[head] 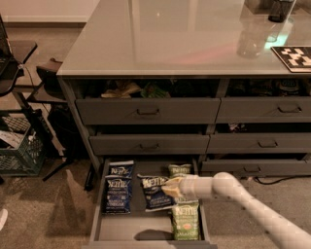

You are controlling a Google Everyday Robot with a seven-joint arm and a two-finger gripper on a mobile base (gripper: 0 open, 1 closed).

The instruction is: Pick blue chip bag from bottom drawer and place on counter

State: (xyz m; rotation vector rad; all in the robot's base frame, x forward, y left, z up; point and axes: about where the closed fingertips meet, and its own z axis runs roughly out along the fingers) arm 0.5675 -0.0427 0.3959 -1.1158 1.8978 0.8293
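The bottom drawer is pulled open below the cabinet. Two blue chip bags lie along its left side, and light green Kettle bags lie on its right side. My gripper reaches in from the right on its white arm. It is shut on the right edge of a third blue chip bag, which hangs tilted above the drawer's middle and casts a shadow on the floor below it. The glossy light-grey counter tops the cabinet.
A clear bottle, a black-and-white checker tag and a dark cup stand on the counter's right part. The upper drawers are slightly open with items inside. A green crate and chair legs stand at the left.
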